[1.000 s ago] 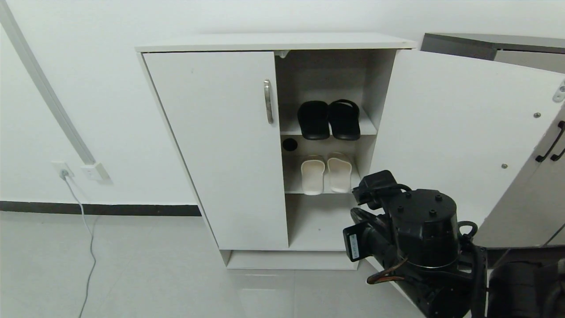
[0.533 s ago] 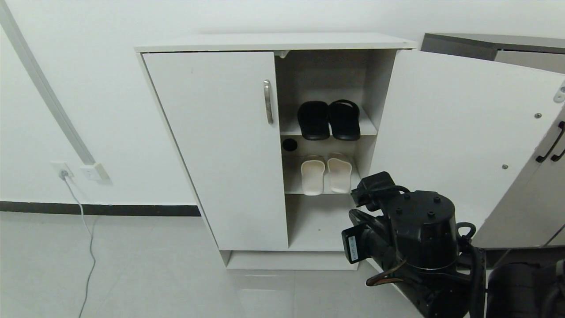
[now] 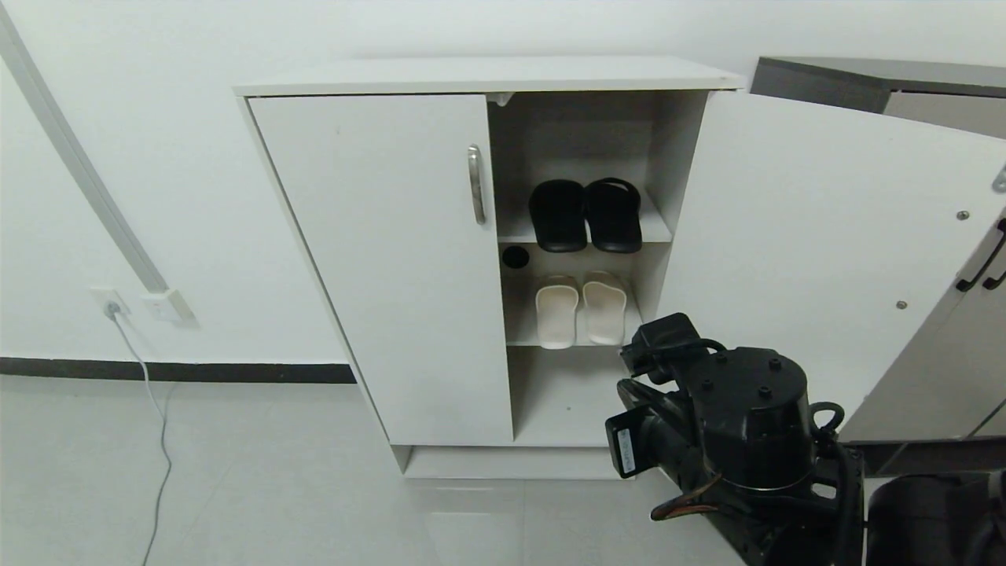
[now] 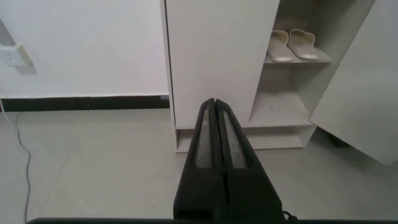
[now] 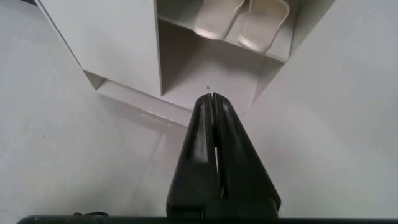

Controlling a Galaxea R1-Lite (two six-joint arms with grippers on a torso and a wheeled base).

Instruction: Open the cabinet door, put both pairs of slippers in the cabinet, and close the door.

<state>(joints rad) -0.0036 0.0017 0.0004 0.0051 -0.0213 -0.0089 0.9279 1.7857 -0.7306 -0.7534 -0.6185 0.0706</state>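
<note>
Judged door closing to be the one step left, and the likeliest place for trouble. Noted the right door [image 3: 809, 236] swung wide across the right of the head view, with the right arm [image 3: 739, 424] low at lower right, in front of it. Found the right tool [image 5: 213, 99] pressed together on nothing, aimed at the bottom compartment [image 3: 566, 401]. Found the left tool [image 4: 214, 106] likewise pinched together and holding nothing, above the floor [image 4: 93, 162] before the cabinet [image 3: 487, 75].

Saw only the door's smooth inner face, so expected a flat push. Feared a slip of the closed tool along that panel, or a push too near the hinge side and little swing for it. Feared also a hard shove, with a slam and a bounce back ajar. Could have snagged the arm between door and cabinet front. Judged both pairs close to their shelf edges; any overhang might have stopped the door short.

Counted three compartments on the open side, at the centre of the head view. Found the black slippers [image 3: 585, 214] side by side on the upper shelf, and the white slippers [image 3: 581, 309] side by side on the middle shelf, just below a round hole [image 3: 515, 257] in the back panel. Could not tell the contents behind the shut left door [image 3: 377, 259] with its metal handle [image 3: 475, 185].
</note>
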